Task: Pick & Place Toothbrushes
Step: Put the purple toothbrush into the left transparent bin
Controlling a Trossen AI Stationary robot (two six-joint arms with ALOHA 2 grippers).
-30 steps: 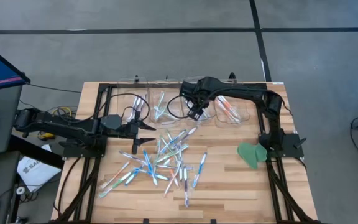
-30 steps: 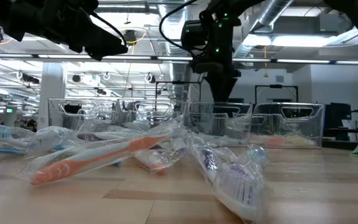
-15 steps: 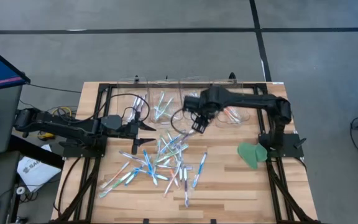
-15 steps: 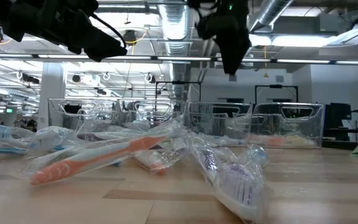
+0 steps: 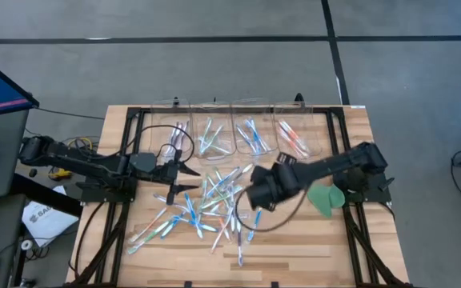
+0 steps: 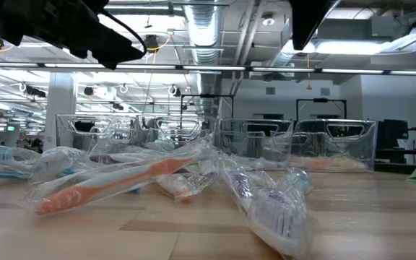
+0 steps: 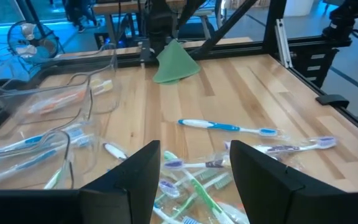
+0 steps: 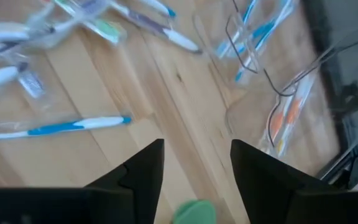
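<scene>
Right gripper [image 5: 256, 197] has moved from the clear bins [image 5: 246, 138] to above the toothbrushes [image 5: 206, 204] scattered mid-worktop [image 5: 294, 240], jaws spread, empty. Bins hold sorted brushes. Left gripper [image 5: 184, 178] hovers, jaws spread. Green folded piece lies right; grey floor surrounds.

Your wooden table [image 5: 294, 248] carries loose toothbrushes [image 5: 206, 204] mid-board, clear bins [image 5: 246, 136] behind them, green folded piece beside them.

Glossy translucent plastic toothbrushes [image 5: 214, 200] lie on a matt wood-plank table [image 5: 294, 240] near clear plastic bins [image 5: 250, 136].
</scene>
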